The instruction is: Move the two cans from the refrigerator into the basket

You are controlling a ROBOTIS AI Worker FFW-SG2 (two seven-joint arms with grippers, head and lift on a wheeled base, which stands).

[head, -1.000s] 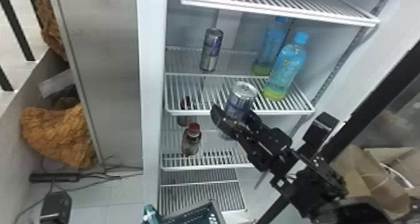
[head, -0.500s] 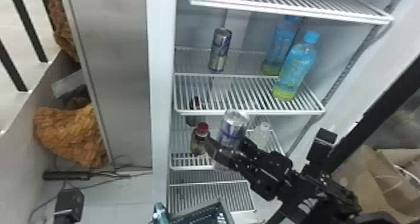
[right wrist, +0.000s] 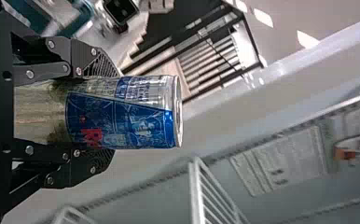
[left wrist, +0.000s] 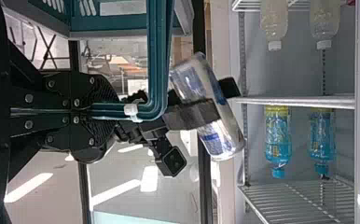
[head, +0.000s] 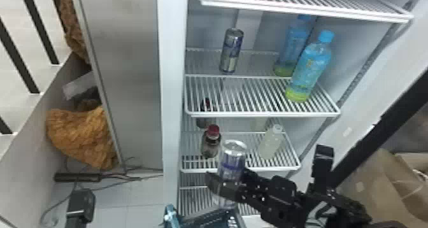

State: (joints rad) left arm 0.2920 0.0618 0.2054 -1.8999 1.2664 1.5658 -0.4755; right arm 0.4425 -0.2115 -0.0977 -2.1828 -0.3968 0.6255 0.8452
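while the l. gripper [left wrist: 107, 112] is closed on the basket [left wrist: 122, 35] handle [left wrist: 158, 56], one can [head: 231, 50] stands on a fridge shelf [head: 262, 114] l. of 2 blue bottles [head: 310, 66], & the r. gripper [head: 230, 183] grips the other can [head: 231, 163].

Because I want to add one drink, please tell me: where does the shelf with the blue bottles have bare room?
The shelf is bare between the standing can and the two blue bottles, and from that can to the front edge. Crowded: its right side, where the bottles stand close.
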